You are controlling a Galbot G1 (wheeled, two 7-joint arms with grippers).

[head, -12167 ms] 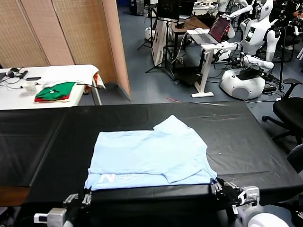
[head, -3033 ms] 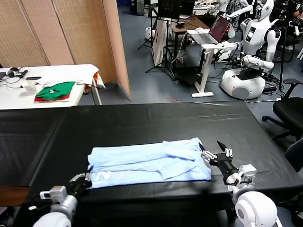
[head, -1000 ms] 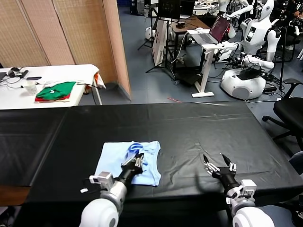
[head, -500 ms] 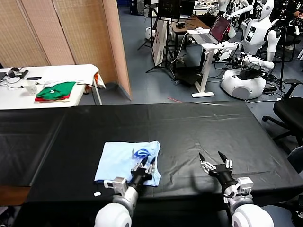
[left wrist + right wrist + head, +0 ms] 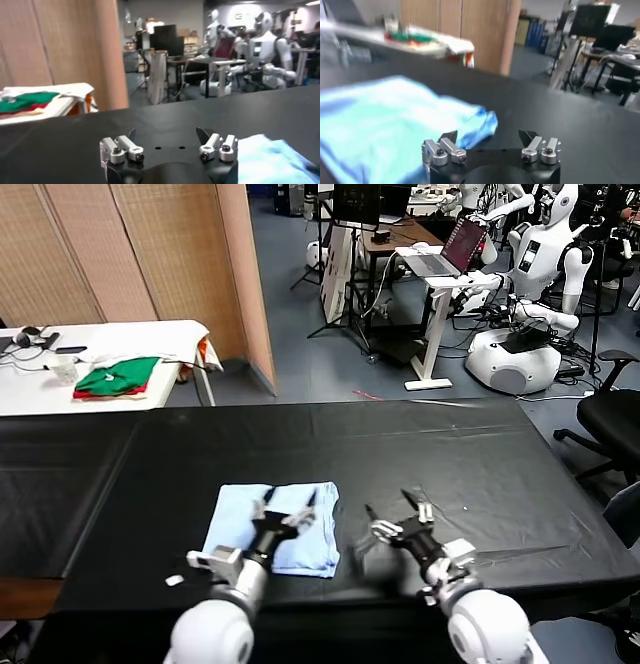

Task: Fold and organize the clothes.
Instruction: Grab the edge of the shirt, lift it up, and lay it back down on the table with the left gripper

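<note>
The pale sky-blue T-shirt lies folded into a small rectangle on the black table, near the front edge left of centre. My left gripper is open above the shirt's middle; the shirt's edge shows in the left wrist view beside that gripper. My right gripper is open and empty just right of the shirt, pointing towards it. In the right wrist view the shirt lies ahead of the open gripper.
A white side table at the back left holds folded green and red garments. A wooden partition stands behind it. Desks, other robots and an office chair stand beyond the black table.
My left gripper has lifted off the shirt's front right corner and moved back over it. My right gripper has swung left, from the front right to beside the shirt. The shirt lies still.
</note>
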